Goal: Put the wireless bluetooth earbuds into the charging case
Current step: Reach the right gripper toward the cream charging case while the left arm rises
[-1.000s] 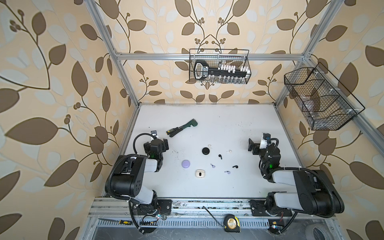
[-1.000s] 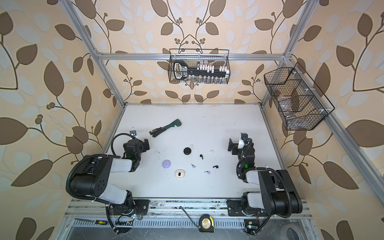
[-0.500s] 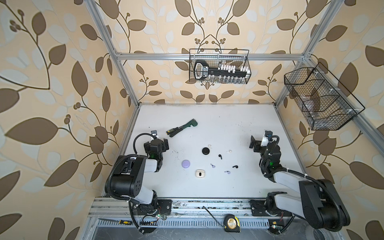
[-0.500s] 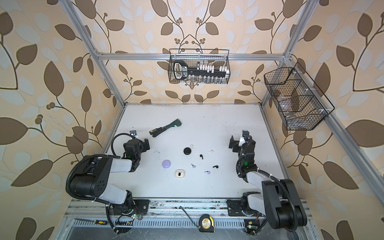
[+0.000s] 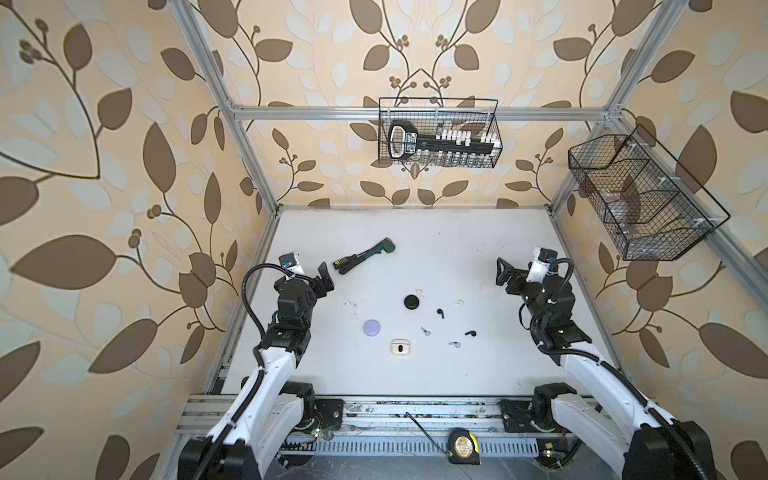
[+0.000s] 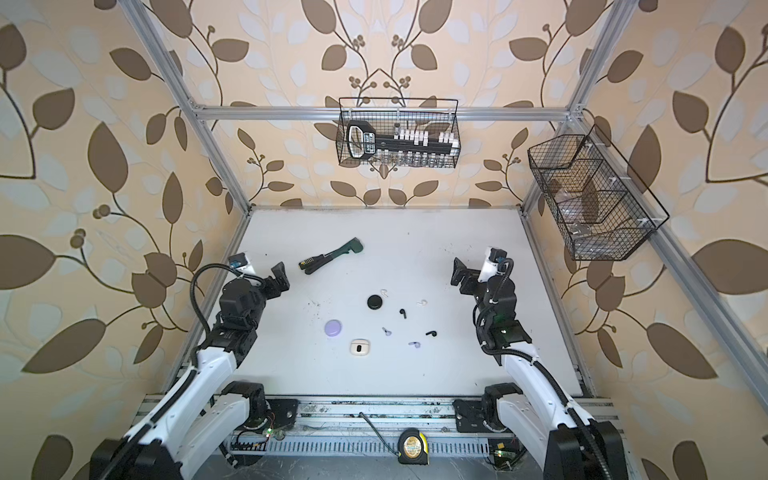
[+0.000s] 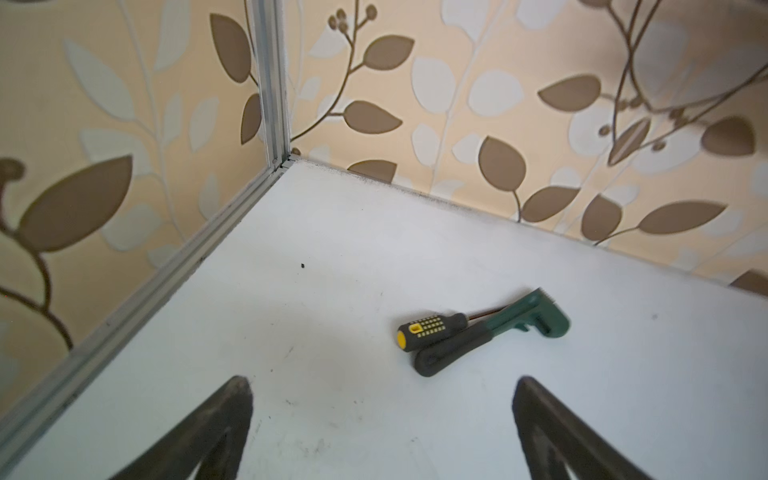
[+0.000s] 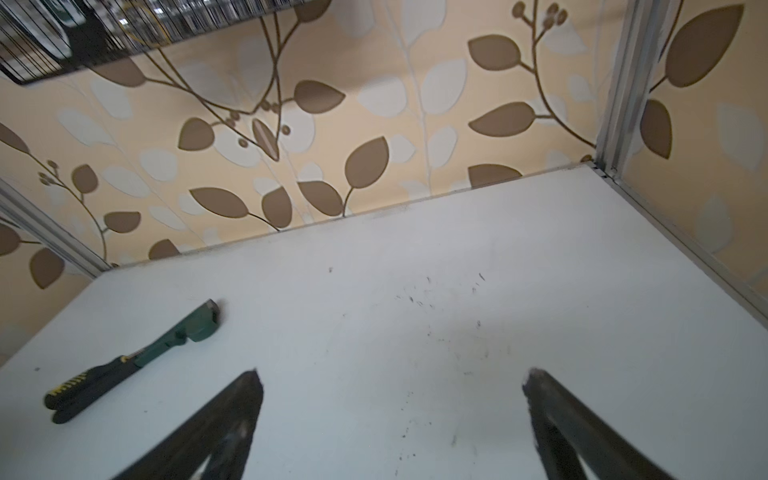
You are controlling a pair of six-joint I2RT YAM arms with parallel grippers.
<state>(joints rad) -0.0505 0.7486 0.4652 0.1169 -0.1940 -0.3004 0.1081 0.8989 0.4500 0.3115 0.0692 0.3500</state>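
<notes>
Earbuds (image 5: 440,313) lie scattered on the counter (image 5: 457,241) beside the charging cases (image 5: 400,347) — your left gripper (image 7: 382,386) and right gripper (image 8: 392,374) hang wide and empty, well apart from them, so approach one bud slowly, pinching across its stem.

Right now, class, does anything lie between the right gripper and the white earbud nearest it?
Nothing visible does: only bare table separates the open right gripper from that white earbud.

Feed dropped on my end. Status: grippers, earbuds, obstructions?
Both open, empty: left gripper, right gripper. Six earbuds loose mid-table beside black case, lilac case, white case. Green tool, screwdriver farther back, apart.
</notes>
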